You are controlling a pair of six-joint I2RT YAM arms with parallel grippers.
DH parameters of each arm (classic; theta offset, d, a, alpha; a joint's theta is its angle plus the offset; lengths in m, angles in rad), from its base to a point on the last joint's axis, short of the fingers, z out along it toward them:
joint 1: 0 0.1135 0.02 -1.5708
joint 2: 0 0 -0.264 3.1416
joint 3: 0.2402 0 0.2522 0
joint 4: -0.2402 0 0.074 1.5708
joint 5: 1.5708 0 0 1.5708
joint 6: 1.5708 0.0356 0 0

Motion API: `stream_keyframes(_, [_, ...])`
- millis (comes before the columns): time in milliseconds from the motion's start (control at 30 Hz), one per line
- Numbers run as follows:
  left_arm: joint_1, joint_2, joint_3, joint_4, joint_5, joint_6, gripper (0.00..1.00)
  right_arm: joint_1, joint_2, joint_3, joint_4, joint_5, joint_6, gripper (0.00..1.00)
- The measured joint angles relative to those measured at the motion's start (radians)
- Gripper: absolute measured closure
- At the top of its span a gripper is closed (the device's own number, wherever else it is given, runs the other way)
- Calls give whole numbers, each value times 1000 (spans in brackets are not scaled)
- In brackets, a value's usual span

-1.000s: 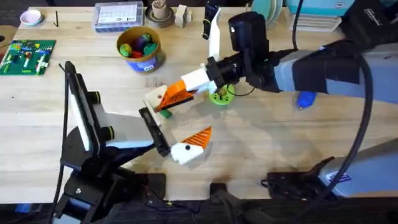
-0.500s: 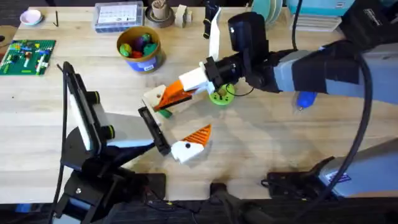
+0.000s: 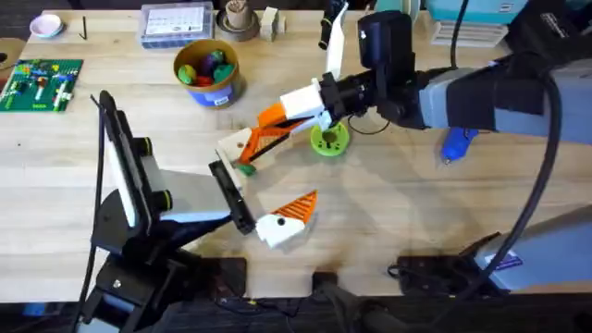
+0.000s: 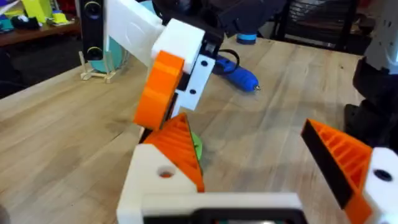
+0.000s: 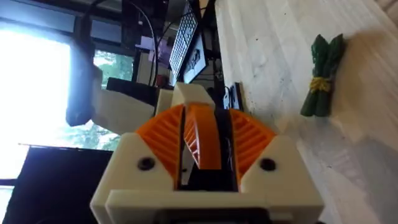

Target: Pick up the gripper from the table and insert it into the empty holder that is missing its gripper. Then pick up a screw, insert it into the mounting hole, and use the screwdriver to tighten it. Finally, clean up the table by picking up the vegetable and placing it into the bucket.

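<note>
My right gripper [image 3: 274, 118] reaches in from the right and is shut on the gripper [image 5: 202, 140], the orange wedge, between its ribbed pads. The wedge [image 3: 264, 141] slants down onto the far white holder block [image 3: 233, 148] of my left arm. In the left wrist view it lies against that block [image 4: 163, 177]; I cannot tell whether it is seated. My left gripper [image 3: 259, 185] stands open. The green vegetable [image 3: 245, 168] lies by the holder and is also in the right wrist view [image 5: 320, 78]. The blue screwdriver [image 3: 456, 144] lies at the right. The bucket [image 3: 228, 55] stands at the back.
A lime-green disc with holes [image 3: 329, 140] lies just in front of the right gripper. A green board [image 3: 42, 81] sits at the far left. A clear parts box [image 3: 176, 22] and small items line the table's back edge.
The right gripper has shifted back and to the right, lifting its wrist. The ribbed wedge now shows stretched between its fingertips and the holder block. The left arm has stayed put.
</note>
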Motion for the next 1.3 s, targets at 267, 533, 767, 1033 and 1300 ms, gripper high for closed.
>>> stream_keyframes(267, [0, 0, 0, 0, -5, 0, 7, 0, 0, 0, -3, -35, -29, 512])
stream_keyframes(533, [0, 0, 0, 0, -18, 0, 8, 0, 0, 0, -16, -114, -66, 456])
stream_keyframes(767, [0, 0, 0, 0, -24, 0, 8, 0, 0, 0, -140, -130, -122, 455])
stream_keyframes(1033, [0, 0, 0, 0, -27, 0, 8, 0, 0, 0, -151, -113, -154, 456])
stream_keyframes(1300, [0, 0, 0, 0, -28, 0, 8, 0, 0, 0, -151, -70, -162, 710])
